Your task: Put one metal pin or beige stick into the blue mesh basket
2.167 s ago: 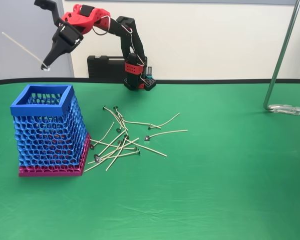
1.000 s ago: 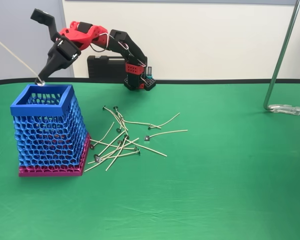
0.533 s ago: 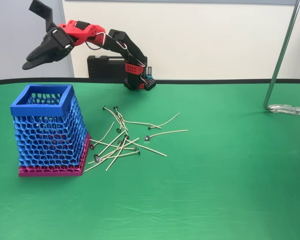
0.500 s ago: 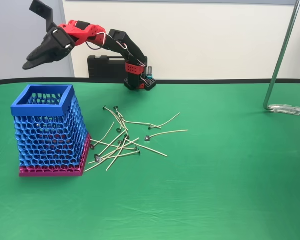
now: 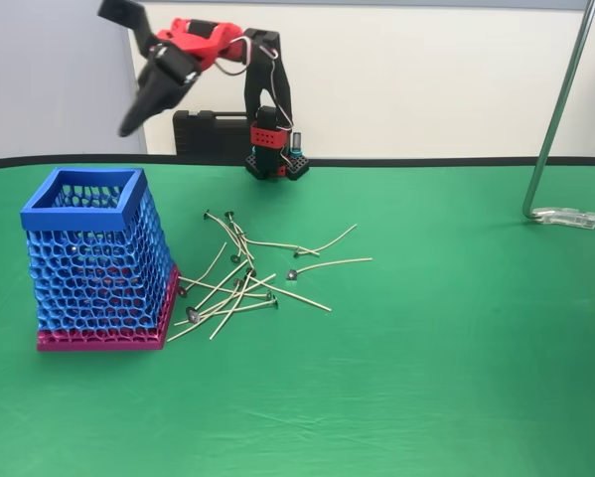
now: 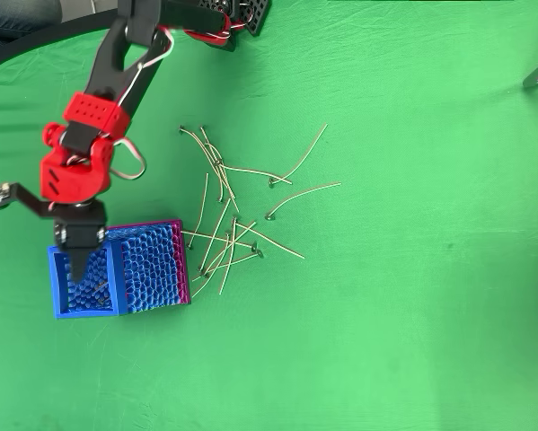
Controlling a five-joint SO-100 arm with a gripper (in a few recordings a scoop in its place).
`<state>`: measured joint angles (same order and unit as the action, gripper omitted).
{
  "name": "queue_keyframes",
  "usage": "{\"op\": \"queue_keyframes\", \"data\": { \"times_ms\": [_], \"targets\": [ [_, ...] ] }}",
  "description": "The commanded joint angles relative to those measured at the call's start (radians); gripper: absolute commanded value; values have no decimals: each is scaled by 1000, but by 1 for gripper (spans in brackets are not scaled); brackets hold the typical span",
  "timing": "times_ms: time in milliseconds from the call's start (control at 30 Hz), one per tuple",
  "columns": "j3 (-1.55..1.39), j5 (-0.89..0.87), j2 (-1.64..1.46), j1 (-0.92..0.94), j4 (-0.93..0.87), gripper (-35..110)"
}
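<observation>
A table covered in green cloth (image 5: pixel 456 378) fills the scene. At the near left stands a blue mesh basket (image 5: pixel 96 260) on a magenta base. Just right of it lies a loose heap of thin beige sticks (image 5: pixel 247 273), each with a small dark disc at one end, some crossing. At the far edge sits the arm's base (image 5: pixel 272 159). At far right, a metal stand foot (image 5: pixel 570 217).

The tool (image 5: pixel 130 124) is motion-blurred in the fixed view; whether its jaws are parted is unclear.
</observation>
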<state>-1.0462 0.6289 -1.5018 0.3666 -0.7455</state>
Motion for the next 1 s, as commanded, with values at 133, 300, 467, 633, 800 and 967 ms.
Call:
{"op": "queue_keyframes", "data": {
  "times_ms": [133,300,467,633,800,967],
  "targets": [
    [-558,-109,-480,-80,55,1],
    [-988,-152,-784,-124,163,1],
    [-1258,-193,-1006,-181,146,1],
    [-1443,-258,-1172,-233,123,1],
    [-1614,-322,-1333,-285,112,1],
    [-1727,-371,-1466,-322,61,1]
  ]
}}
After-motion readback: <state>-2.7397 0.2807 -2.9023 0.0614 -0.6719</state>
